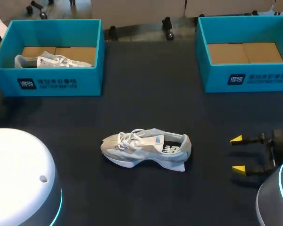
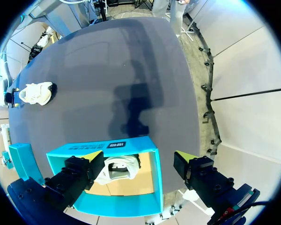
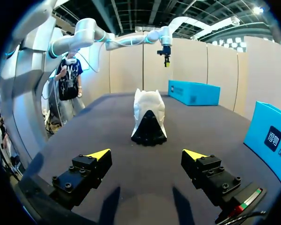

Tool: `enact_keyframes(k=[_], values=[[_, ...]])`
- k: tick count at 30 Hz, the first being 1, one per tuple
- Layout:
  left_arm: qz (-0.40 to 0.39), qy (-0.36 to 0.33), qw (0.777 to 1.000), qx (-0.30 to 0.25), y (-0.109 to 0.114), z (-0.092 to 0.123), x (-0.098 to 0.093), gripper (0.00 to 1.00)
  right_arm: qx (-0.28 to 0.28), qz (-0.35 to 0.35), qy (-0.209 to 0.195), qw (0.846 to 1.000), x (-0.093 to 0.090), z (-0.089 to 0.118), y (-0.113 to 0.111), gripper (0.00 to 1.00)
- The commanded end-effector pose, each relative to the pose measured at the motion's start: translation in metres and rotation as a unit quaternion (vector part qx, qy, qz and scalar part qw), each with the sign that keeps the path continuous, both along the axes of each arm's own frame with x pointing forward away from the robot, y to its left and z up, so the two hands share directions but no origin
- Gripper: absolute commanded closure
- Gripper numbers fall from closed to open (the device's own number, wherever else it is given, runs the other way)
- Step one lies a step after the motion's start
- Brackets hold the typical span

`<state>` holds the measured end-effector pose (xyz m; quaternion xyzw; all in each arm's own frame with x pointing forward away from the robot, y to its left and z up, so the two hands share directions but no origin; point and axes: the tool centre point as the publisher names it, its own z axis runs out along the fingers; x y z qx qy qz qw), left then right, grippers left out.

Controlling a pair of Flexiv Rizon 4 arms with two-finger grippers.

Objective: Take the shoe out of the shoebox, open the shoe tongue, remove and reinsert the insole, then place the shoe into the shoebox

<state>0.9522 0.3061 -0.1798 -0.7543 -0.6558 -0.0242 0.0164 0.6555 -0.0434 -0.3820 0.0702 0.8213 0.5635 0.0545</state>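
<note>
Black tabletop (image 1: 146, 103), teal cardboard shoebox (image 1: 92, 70) sitting under the left jaws (spread, empty), and the grey-white lace-up sneaker (image 1: 146, 148) lies crosswise mid-tabletop, heel pointing at the nearer right jaws, also spread and empty.

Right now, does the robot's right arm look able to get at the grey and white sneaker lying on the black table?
Probably yes. The right gripper is open and faces the grey and white sneaker at its heel end, with only bare black table between them.
</note>
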Motion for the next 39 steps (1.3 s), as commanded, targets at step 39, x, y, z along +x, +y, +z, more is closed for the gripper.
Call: enact_keyframes(k=[39], values=[[0.000, -0.001, 1.000, 0.001, 0.000, 0.000, -0.001, 0.00, -0.017, -0.061, 0.018, 0.998, -0.005, -0.008, 0.073, 0.00]])
